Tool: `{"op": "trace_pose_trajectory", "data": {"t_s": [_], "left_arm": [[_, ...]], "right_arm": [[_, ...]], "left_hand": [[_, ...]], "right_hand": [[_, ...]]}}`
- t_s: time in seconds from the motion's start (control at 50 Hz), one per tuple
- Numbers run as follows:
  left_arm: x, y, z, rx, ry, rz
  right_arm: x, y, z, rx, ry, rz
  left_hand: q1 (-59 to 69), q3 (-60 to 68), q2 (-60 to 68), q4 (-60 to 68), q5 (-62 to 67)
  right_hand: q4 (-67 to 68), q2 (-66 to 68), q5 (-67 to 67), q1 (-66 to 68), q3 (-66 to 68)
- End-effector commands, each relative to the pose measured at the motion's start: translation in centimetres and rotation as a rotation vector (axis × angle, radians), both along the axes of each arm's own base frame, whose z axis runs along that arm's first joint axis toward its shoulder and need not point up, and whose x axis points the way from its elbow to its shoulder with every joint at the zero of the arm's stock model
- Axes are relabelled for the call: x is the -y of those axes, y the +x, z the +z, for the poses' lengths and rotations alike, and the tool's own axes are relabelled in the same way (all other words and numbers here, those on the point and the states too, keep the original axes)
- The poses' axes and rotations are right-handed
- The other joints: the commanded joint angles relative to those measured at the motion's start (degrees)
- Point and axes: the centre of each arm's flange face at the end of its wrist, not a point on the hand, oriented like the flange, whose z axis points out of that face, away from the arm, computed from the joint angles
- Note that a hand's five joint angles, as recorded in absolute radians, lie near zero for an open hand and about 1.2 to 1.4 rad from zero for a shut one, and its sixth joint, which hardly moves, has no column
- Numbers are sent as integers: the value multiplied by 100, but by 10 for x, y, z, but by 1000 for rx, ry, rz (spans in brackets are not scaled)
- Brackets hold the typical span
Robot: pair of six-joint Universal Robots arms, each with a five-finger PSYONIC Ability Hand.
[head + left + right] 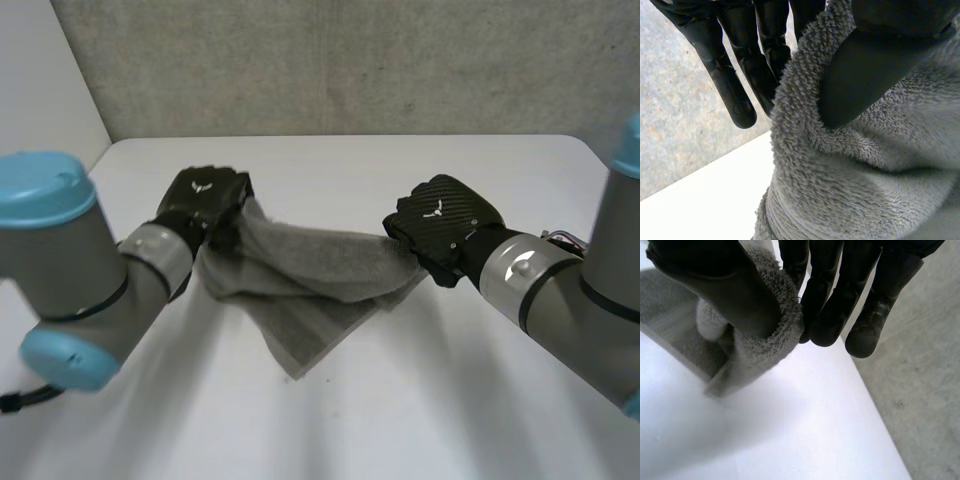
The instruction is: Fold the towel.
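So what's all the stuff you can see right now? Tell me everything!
towel: one, grey, hanging between the two hands above the table, sagging in the middle
table: one, white, under everything
wall: one, grey, behind the table
left hand: one, black, pinching one end of the towel
right hand: one, black, pinching the other end of the towel
left arm: one, grey with light-blue caps, at the robot's left
right arm: one, grey with a light-blue cap, at the robot's right

Fuzzy terry-cloth towel (pixel 320 275), weave-patterned black backs on left hand (pixel 205 200) and right hand (pixel 440 222), smooth matt white table (pixel 450 400), rough speckled wall (pixel 350 60).
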Motion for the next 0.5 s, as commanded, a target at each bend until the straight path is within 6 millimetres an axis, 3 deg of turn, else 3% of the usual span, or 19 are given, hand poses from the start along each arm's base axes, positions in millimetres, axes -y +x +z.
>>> {"op": "trace_pose_trajectory", "data": {"t_s": [0.02, 0.18, 0.3, 0.32, 0.34, 0.36, 0.38, 0.4, 0.44, 0.46, 0.5], "left_arm": [[-32, 14, -7, 80, 37, -19], [-28, 9, -8, 78, 28, -28], [8, -8, 4, 49, -49, -28], [21, -15, 12, 32, -85, -27], [21, -15, 12, 32, -85, -27], [34, -21, 23, 11, -130, -25], [47, -26, 38, -14, -186, -18], [47, -26, 38, -15, -187, -18], [67, -33, 74, -76, -305, -6], [67, -33, 75, -77, -306, -6], [78, -35, 116, -152, -446, 12]], "right_arm": [[12, 5, -10, -22, 33, -15], [22, 18, -13, -8, 26, 2], [56, 36, -5, 32, -48, -7], [69, 42, 1, 52, -89, -17], [81, 50, 12, 82, -153, -30], [82, 50, 13, 82, -154, -31], [94, 57, 26, 120, -225, -47], [94, 58, 27, 120, -226, -47], [118, 66, 65, 226, -403, -99], [118, 66, 65, 227, -404, -99], [130, 69, 106, 341, -581, -143]], "left_hand": [[1150, 1034, 1023, 1026, 1129], [1150, 1034, 1023, 1026, 1129], [1150, 1034, 1023, 1026, 1129], [1150, 1034, 1023, 1026, 1129], [1150, 1034, 1023, 1026, 1129], [1150, 1034, 1023, 1026, 1129], [1150, 1034, 1023, 1026, 1129], [1150, 1034, 1023, 1026, 1129], [1150, 1034, 1023, 1026, 1129], [1150, 1034, 1023, 1026, 1129], [1150, 1034, 1023, 1026, 1129]], "right_hand": [[335, 370, 277, 394, 392], [335, 370, 277, 394, 392], [335, 370, 277, 394, 392], [335, 370, 277, 394, 392], [335, 370, 277, 394, 392], [335, 370, 277, 394, 392], [335, 370, 277, 394, 392], [335, 370, 277, 394, 392], [335, 370, 277, 394, 392], [335, 370, 277, 394, 392], [335, 370, 277, 394, 392]]}}
